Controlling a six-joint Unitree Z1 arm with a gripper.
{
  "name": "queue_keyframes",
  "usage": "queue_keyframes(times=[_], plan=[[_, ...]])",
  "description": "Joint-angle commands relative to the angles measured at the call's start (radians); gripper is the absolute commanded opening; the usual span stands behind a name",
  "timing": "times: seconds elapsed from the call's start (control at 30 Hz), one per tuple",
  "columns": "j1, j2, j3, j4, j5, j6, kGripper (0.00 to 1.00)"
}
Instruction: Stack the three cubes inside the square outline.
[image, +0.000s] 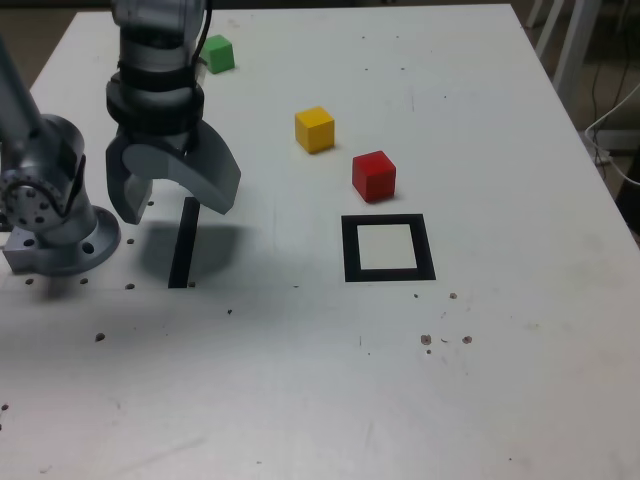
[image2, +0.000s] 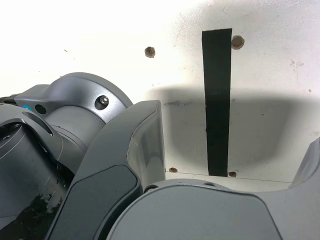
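Observation:
Three cubes lie apart on the white table in the exterior view: a green cube (image: 218, 54) at the far left, a yellow cube (image: 315, 129) in the middle, and a red cube (image: 374, 176) just behind the square outline (image: 388, 248). The outline holds nothing. My gripper (image: 175, 205) hangs open above the table at the exterior view's left, over a straight black strip (image: 183, 243), far from all three cubes. Nothing sits between its fingers. In the wrist view the strip (image2: 218, 100) and my fingers (image2: 145, 150) show.
The arm's grey round base (image: 60, 215) stands at the exterior view's left edge. Small screw holes (image: 426, 340) dot the table. White chair or table legs (image: 570, 40) and cables stand beyond the far right corner.

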Motion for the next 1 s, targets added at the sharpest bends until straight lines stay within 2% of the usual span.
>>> queue_keyframes(times=[0.0,0.5,0.8,0.97], plan=[[-0.002,0.005,-0.001,-0.002,-0.002,0.0,1.0],[-0.002,0.021,-0.025,-0.015,-0.008,-0.005,1.0],[-0.002,0.065,-0.147,0.01,-0.02,-0.014,0.99],[-0.002,0.095,-0.232,0.051,-0.013,-0.049,0.99]])
